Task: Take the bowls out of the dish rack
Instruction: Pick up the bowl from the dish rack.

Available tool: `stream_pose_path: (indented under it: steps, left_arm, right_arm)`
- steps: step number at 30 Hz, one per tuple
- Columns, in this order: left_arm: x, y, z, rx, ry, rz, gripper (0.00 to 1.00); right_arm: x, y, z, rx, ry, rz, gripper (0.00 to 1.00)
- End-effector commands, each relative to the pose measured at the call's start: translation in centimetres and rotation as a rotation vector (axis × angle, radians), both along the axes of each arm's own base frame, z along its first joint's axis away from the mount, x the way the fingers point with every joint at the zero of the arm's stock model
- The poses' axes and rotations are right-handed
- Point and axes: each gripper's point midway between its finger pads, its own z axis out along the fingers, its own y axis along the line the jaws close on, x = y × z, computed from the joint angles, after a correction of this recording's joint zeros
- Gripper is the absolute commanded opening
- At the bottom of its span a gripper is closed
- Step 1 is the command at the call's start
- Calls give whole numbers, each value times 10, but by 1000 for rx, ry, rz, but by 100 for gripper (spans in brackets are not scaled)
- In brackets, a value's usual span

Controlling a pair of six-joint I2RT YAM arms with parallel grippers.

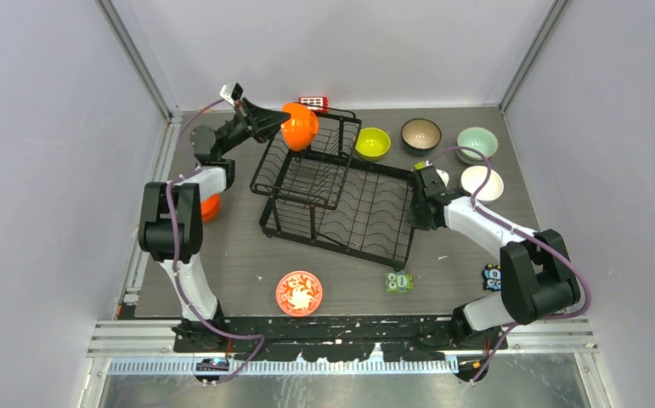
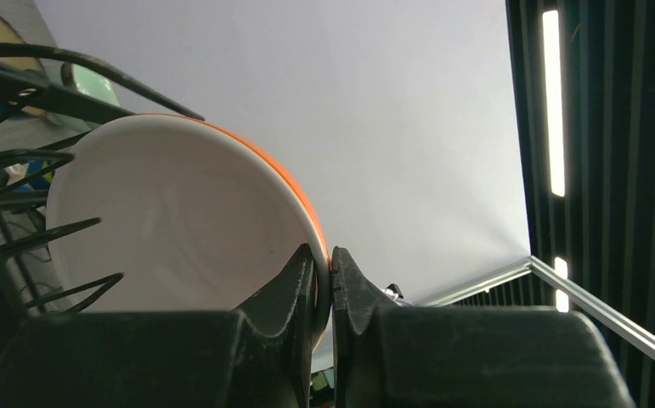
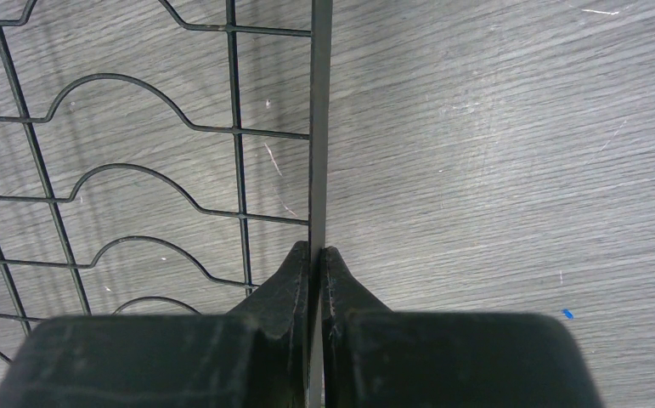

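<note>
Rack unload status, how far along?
Done: lime green bowl, dark brown bowl, mint bowl, white bowl and floral bowl sit on the table. In hand: left end effector pinches the orange bowl by its rim at the dish rack; right end effector clamps its edge wire. Left: lifting it out; no other shows in the rack.

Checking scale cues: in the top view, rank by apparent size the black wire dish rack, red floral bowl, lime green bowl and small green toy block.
1. black wire dish rack
2. red floral bowl, though nearer the camera, so unsure
3. lime green bowl
4. small green toy block
</note>
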Motion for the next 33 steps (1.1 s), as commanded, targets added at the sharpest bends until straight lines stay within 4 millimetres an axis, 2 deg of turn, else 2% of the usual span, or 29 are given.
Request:
stream_pose_path:
  steps: [1, 8, 15, 17, 20, 22, 28, 33]
  left_arm:
    - [-10, -5, 41, -53, -147, 8, 0]
    - [-18, -14, 65, -81, -192, -10, 0]
    - [-36, -19, 105, -96, -261, -22, 0]
    - [-43, -20, 115, -77, -276, -19, 0]
    - [-54, -23, 130, -50, -306, -10, 0]
    - [-65, -25, 142, -39, -338, -6, 0]
    - [-103, -37, 170, 30, -423, 4, 0]
    - [-140, -36, 187, 125, -497, 40, 0]
  right_arm:
    - [30, 27, 30, 149, -136, 15, 8]
    - [30, 29, 31, 156, -138, 20, 8]
    - [30, 30, 38, 169, -140, 18, 10]
    - [29, 31, 43, 177, -147, 23, 18]
    - [28, 35, 53, 205, -157, 33, 42]
    - [24, 34, 60, 206, -159, 29, 52]
    - [9, 23, 99, 200, -215, 19, 72]
    - [-15, 12, 139, 195, -264, 24, 86]
